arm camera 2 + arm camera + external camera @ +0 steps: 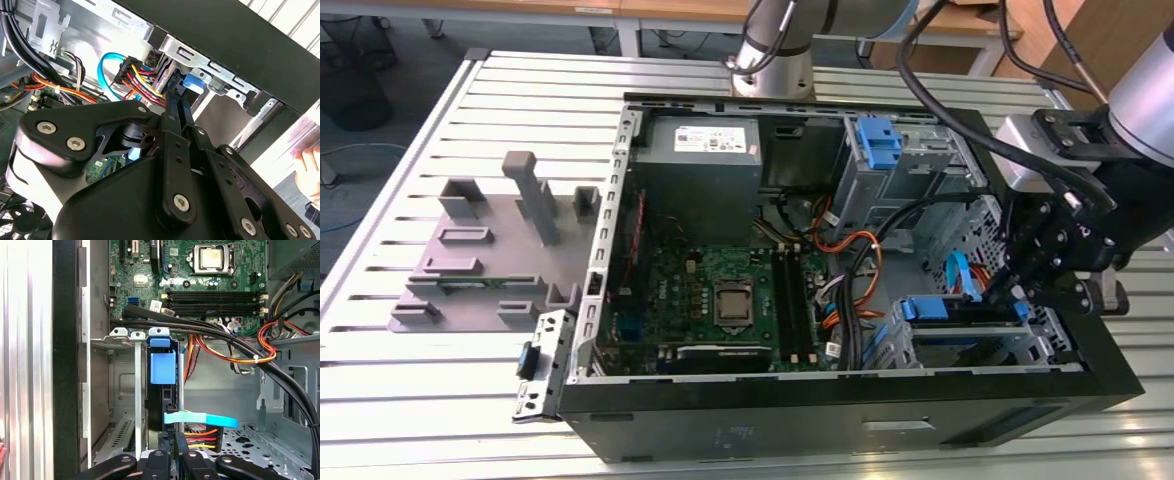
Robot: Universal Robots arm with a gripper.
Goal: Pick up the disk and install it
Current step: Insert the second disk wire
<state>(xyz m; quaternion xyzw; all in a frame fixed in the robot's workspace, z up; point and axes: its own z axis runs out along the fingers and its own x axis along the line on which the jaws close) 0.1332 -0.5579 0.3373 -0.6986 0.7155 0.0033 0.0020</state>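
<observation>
While the pincer hovers, the disk apparently sits in the drive cage.

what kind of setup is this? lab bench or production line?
Looks like a lab or workshop test bench, not a line: an open PC case on a slotted aluminium table, a grey fixture beside it, and desks behind.

The disk sits edge-on in its bay, label face hidden; gripper linkage cut off by frame edge.
</observation>
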